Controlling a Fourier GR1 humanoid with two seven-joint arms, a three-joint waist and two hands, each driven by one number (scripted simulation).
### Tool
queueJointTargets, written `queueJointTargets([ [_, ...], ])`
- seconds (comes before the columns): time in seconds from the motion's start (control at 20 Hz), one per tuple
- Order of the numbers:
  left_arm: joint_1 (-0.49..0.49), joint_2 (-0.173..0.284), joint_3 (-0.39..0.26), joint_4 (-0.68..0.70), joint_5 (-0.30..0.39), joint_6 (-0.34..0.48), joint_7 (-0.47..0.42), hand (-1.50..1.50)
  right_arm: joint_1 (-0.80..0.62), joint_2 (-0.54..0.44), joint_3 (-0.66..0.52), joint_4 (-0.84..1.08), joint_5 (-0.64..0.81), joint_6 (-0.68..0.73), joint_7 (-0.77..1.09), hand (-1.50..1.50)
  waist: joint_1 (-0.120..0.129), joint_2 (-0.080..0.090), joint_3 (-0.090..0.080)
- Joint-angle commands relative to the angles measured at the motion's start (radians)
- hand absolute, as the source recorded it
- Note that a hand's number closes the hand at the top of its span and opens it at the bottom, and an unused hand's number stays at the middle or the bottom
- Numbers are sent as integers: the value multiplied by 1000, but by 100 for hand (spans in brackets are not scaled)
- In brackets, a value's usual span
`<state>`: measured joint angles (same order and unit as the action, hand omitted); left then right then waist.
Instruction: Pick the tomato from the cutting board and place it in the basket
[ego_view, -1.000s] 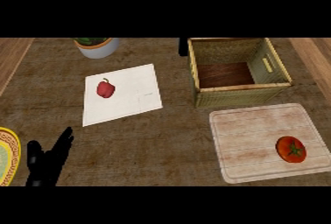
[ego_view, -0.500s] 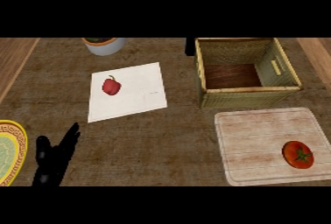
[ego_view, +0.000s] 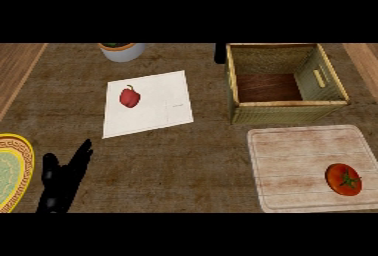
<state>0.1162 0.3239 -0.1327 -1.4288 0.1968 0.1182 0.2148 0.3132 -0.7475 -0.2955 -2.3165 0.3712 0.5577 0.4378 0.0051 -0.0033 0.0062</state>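
Left hand (ego_view: 63, 182) rests at the near left, fingers straight and spread; right hand not visible. Tomato (ego_view: 344, 179) lies untouched on the cutting board (ego_view: 295, 165). Pickup not begun. Next: grasp it, carry to the basket (ego_view: 288, 107) beyond.

The tomato (ego_view: 344, 179) is round and red-orange with a small green stem cap facing up. It sits on the board (ego_view: 295, 160), near that board's right edge and toward its near right corner. The board is a pale, whitewashed wooden slab with rounded corners and a raised rim, lying flat at the lower right of the counter. The basket (ego_view: 284, 111) stands just beyond the board's far edge; it is square, woven, olive-tan, open at the top, with a dark brown floor and a slot handle in its right wall.
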Motion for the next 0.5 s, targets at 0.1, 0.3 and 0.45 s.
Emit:
queueJointTargets([
  [0.1, -40, -2, 31, 71, 10, -43, 32, 0, -18, 40, 91, 107, 201, -19, -83, -150, -6, 4, -6],
  [0.3, 55, -36, 11, 73, -16, -36, -45, 0, 60, 136, 195, 147, 371, -154, -185, -150, -6, 3, -6],
  [0.45, 31, -50, 4, -14, -55, 8, 44, 0, -64, 153, 186, 186, 357, -77, -120, -150, -2, 3, -6],
])
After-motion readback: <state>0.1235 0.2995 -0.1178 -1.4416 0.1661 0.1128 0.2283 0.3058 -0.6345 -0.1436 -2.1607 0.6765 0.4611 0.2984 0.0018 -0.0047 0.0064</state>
